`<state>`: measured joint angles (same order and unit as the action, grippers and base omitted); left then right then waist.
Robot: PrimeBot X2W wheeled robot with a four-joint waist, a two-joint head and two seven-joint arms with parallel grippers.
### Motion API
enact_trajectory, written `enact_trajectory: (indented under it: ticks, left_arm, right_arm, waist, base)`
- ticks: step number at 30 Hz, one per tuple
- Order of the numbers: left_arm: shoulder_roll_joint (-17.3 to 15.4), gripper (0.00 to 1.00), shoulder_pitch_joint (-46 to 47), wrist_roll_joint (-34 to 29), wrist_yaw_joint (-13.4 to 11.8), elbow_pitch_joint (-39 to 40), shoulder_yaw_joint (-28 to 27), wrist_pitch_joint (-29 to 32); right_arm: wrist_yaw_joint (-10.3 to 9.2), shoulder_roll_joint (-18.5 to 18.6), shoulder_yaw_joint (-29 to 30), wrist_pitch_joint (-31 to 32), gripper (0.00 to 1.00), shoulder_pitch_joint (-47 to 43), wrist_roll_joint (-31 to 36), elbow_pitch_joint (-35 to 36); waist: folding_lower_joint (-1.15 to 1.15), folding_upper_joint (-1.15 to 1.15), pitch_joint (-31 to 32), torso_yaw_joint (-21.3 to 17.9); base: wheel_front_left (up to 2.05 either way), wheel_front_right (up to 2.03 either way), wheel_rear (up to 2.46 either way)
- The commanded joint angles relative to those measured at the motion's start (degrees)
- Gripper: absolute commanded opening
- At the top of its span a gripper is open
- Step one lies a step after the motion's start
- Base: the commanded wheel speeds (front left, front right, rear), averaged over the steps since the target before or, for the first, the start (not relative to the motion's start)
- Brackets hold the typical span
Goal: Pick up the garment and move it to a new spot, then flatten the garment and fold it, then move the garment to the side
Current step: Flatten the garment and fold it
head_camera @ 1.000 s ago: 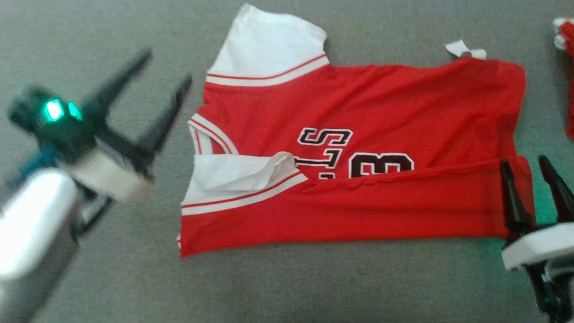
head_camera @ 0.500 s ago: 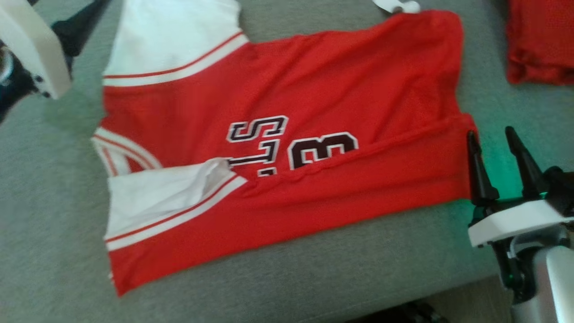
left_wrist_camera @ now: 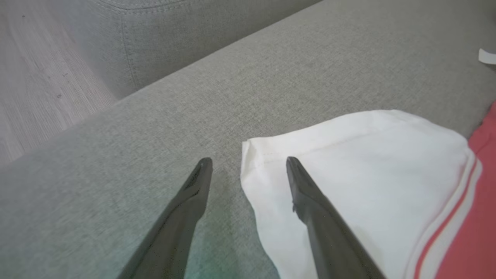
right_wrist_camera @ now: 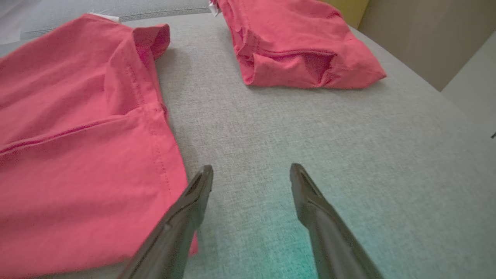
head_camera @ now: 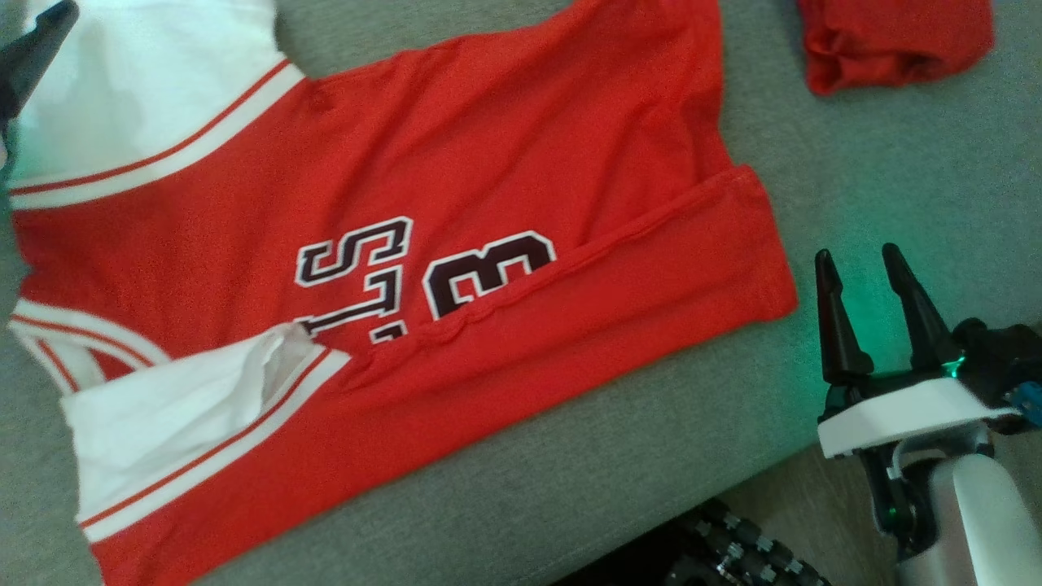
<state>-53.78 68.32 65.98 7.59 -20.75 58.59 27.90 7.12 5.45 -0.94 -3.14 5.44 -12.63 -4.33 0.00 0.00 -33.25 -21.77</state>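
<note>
The garment [head_camera: 456,163] is a red jersey with white sleeves and black lettering, spread on a grey cushion [head_camera: 895,163], its near long edge folded over onto the body. My left gripper [left_wrist_camera: 247,161] is open at the far white sleeve [left_wrist_camera: 368,162], one finger over the sleeve's corner and the other over bare cushion. One of its dark fingertips [head_camera: 37,41] shows at the head view's top left. My right gripper [head_camera: 856,259] [right_wrist_camera: 252,169] is open and holds nothing, just to the right of the jersey's hem [right_wrist_camera: 155,155].
A second red cloth [head_camera: 895,41] [right_wrist_camera: 302,50] lies bunched on the cushion at the far right. The cushion's front edge runs past my right gripper, with floor [head_camera: 781,505] below it. Wood floor [left_wrist_camera: 38,77] lies beyond the cushion's left end.
The head camera has swung, so the whole picture shifted. My left gripper went from the jersey's near left side to its far white sleeve. My right gripper came off the hem, now just right of it.
</note>
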Motion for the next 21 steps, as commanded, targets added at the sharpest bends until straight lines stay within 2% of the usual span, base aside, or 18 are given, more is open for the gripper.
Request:
enact_trajectory:
  ticks: [1,4,5,6,7,8,12,16,21]
  left_arm:
    - [-3.22,1.0,2.93,-0.26,-0.1,0.21,-2.34,-0.47]
    - [-3.77,1.0,3.07,0.1,-0.1,-0.78,-1.19,-0.58]
    - [-4.0,0.96,3.1,0.21,-0.1,-0.78,-0.55,-0.19]
    - [-4.28,0.53,3.22,0.07,-0.1,-0.65,0.13,0.06]
    - [-4.52,0.22,3.36,0.08,-0.1,-0.49,0.67,0.09]
    - [-4.62,0.0,3.36,0.72,-0.1,-0.34,0.98,0.07]
    - [-5.58,0.0,3.7,1.9,-0.1,0.85,2.48,-0.34]
    - [-5.46,0.0,5.1,1.0,-0.1,1.96,3.59,-3.77]
    - [-4.63,0.0,7.47,-0.85,-0.1,3.22,5.62,-8.83]
  right_arm:
    - [0.36,0.45,-0.98,-0.86,1.0,0.13,-0.49,1.08]
    - [0.36,0.24,-1.05,-1.6,1.0,0.13,-0.81,0.42]
    - [0.36,0.2,-0.94,-1.83,1.0,0.03,-0.94,0.21]
    - [0.36,0.18,-0.82,-2.05,1.0,-0.08,-1.02,0.03]
    - [0.36,0.22,-0.78,-2.23,1.0,-0.18,-1.09,-0.14]
    - [0.36,0.28,-0.71,-2.39,1.0,-0.25,-1.14,-0.31]
    - [0.36,0.87,-0.17,-2.6,1.0,-0.06,-1.34,-0.41]
    - [0.36,2.26,-0.53,-1.77,1.0,1.69,-2.23,0.69]
    - [0.36,6.01,-3.8,2.08,1.0,7.86,-7.04,2.97]
  waist:
    - [0.0,0.0,-0.57,-1.38]
    - [0.0,0.0,-0.74,-2.41]
    - [0.0,0.0,-0.76,-2.61]
    - [0.0,0.0,-0.78,-2.75]
    - [0.0,0.0,-0.79,-2.87]
    - [0.0,0.0,-0.76,-2.96]
    - [0.0,0.0,-0.53,-2.56]
    - [0.0,0.0,-0.2,-0.9]
    - [0.0,0.0,-0.06,2.0]
  base:
    - [0.0,0.0,0.0]
    - [0.0,0.0,0.0]
    - [0.0,0.0,0.0]
    - [0.0,0.0,0.0]
    - [0.0,0.0,0.0]
    - [0.0,0.0,0.0]
    - [0.0,0.0,0.0]
    - [0.0,0.0,0.0]
    - [0.0,0.0,0.0]
